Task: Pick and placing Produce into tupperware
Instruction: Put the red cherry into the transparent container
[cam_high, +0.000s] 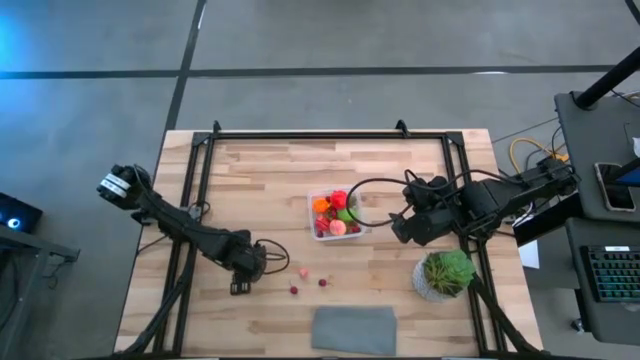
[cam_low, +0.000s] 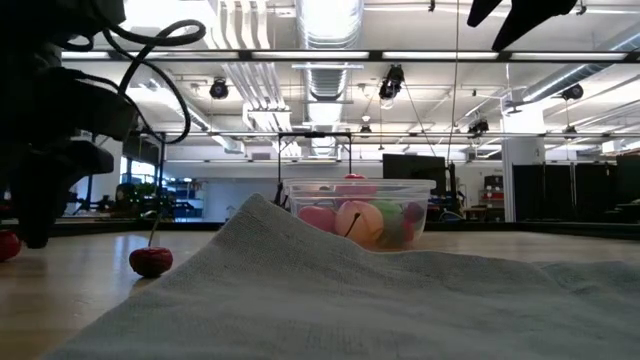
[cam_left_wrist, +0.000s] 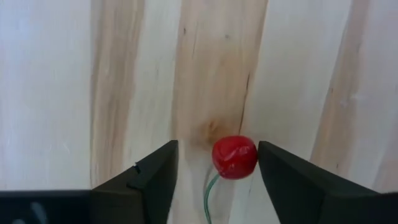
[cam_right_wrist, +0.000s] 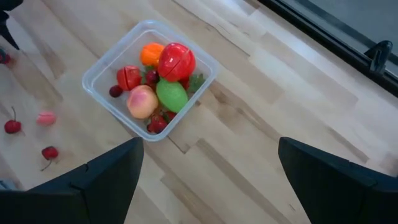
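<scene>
Red cherry (cam_left_wrist: 234, 157) sitting right between the left tool's (cam_left_wrist: 217, 180) two dark fingers, closer to one finger than the other, with its green stem trailing back toward the wrist. So the fruit is already inside the gap, and the fingers stand apart with nothing pinched yet; looks like the next thing needed is just a squeeze, maybe a small nudge sideways to centre it first

From above, the left tool (cam_high: 262, 262) is low on the wooden table (cam_high: 260, 180), well to the left of the tupperware (cam_high: 336, 214), which sits about mid-table and already holds a red tomato-ish piece, an orange one, a green one, a peach and some small dark berries. A pink piece (cam_high: 302, 271) and two more cherries (cam_high: 294, 290) lie loose on the wood just beside that tool

The right tool (cam_high: 402, 226) hangs just right of the tub, fingers spread wide and empty. Left arm is clearly the nearer one for the loose fruit. Once gripped, the cherry has to travel right and away toward the tub
</scene>
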